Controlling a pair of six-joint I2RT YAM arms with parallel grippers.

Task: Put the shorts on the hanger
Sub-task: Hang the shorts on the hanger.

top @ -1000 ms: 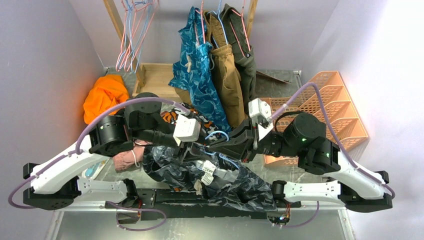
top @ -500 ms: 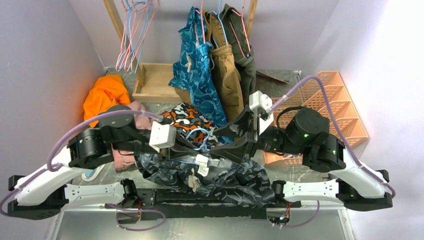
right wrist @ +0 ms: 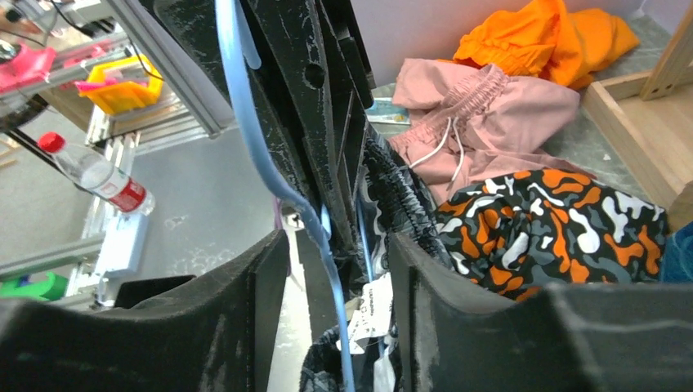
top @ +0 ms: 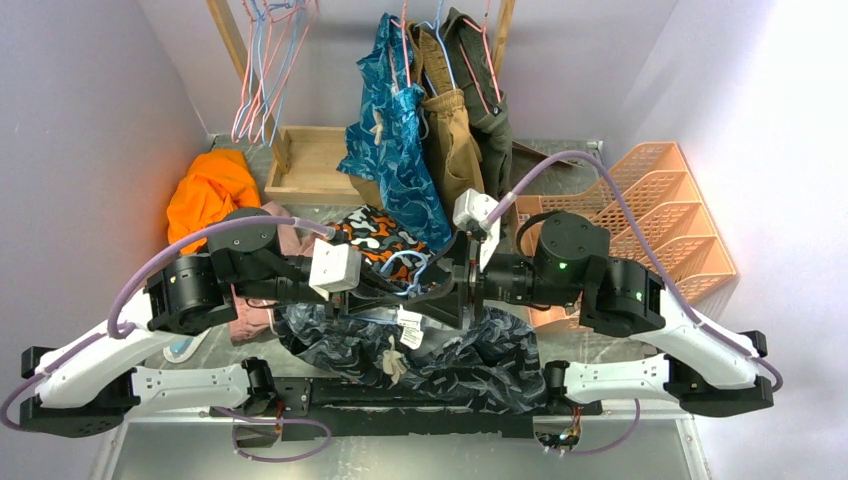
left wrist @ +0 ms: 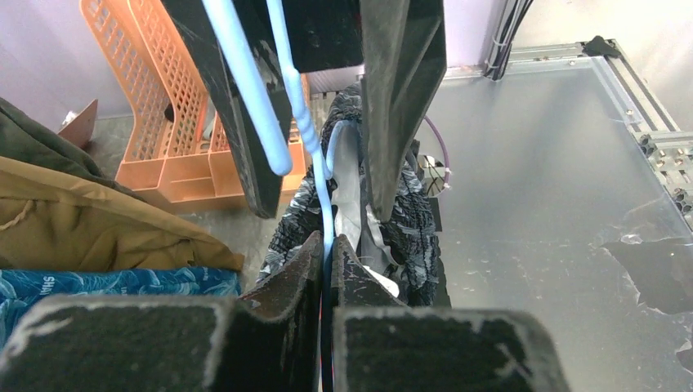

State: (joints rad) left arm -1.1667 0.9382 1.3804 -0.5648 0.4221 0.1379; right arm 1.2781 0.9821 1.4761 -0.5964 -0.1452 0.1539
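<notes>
The light-blue wire hanger (top: 404,270) is held mid-air between the two grippers. My left gripper (top: 385,290) is shut on its wire; the left wrist view shows the wire (left wrist: 315,151) pinched between the closed fingers of the left gripper (left wrist: 327,249). My right gripper (top: 446,290) faces it, open, its fingers either side of the hanger wire (right wrist: 245,106) without clamping it; the right gripper (right wrist: 337,261) shows a wide gap. The dark leaf-print shorts (top: 470,360) hang below the hanger over the near table edge, also seen in the left wrist view (left wrist: 413,220) and the right wrist view (right wrist: 391,184).
Black-orange-white blotchy shorts (top: 375,235) and pink shorts (top: 250,315) lie just behind the grippers. An orange garment (top: 205,190) and a wooden box (top: 310,160) are at back left. Teal shorts (top: 400,150) and other clothes hang at the back. Peach baskets (top: 670,220) stand right.
The left gripper drew back to the left with the hanger. The right gripper moved left and now straddles the hanger wire. The shorts shifted with the hanger.
</notes>
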